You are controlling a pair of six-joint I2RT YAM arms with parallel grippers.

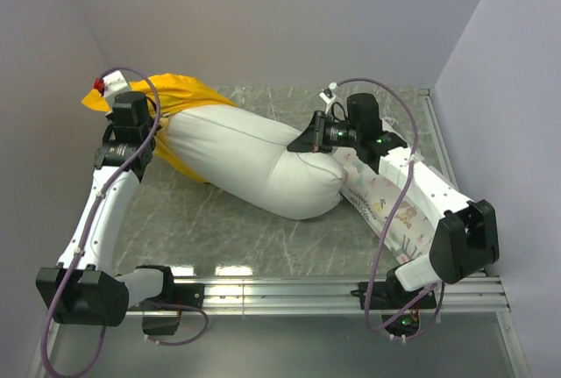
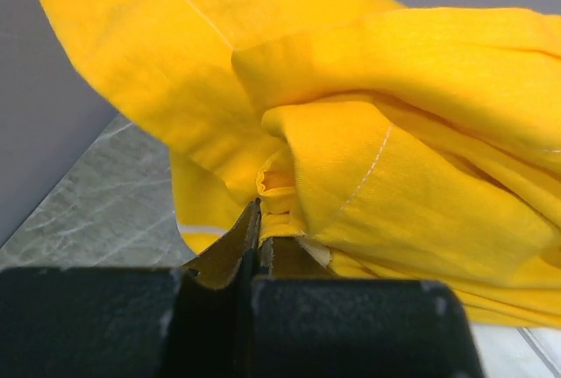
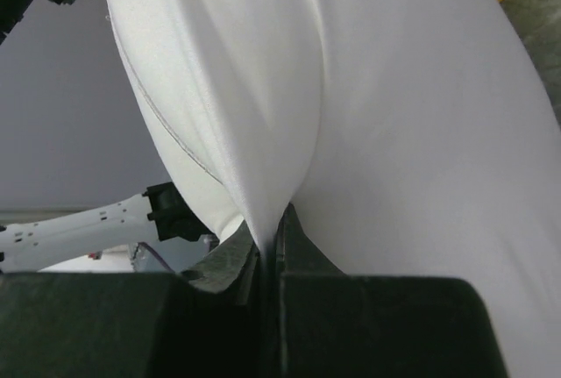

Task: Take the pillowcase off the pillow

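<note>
Pillowcase [image 1: 188,93] is bunched at the far-left end of the counter [image 1: 263,251], covering only that end of the pillow [image 1: 254,163], with a strip of yellow also showing under the pillow's left side. Most of the white pillow lies bare. Its long axis runs diagonally from far left to near right. The left arm [image 1: 105,194] is the nearer one to the yellow cloth, and the left jaws are pressed together on a gathered fold of it, as the left wrist view shows [image 2: 394,132]. The right arm [image 1: 421,185] reaches in from the opposite side, and the right jaws pinch a ridge of the pillow's white cover [image 3: 394,132] on its far side, toward its right end. So the two grips sit along the pillow's length, and the case should come off by pulling them apart along that line. Room is uneven: the yellow bundle sits close to the corner of the left wall [image 1: 44,89] and back wall [image 1: 280,18], leaving little travel that way, while the bare counter ahead of the pillow gives more. A printed pillow [image 1: 386,207] lies beneath the right arm and could snag.
</note>
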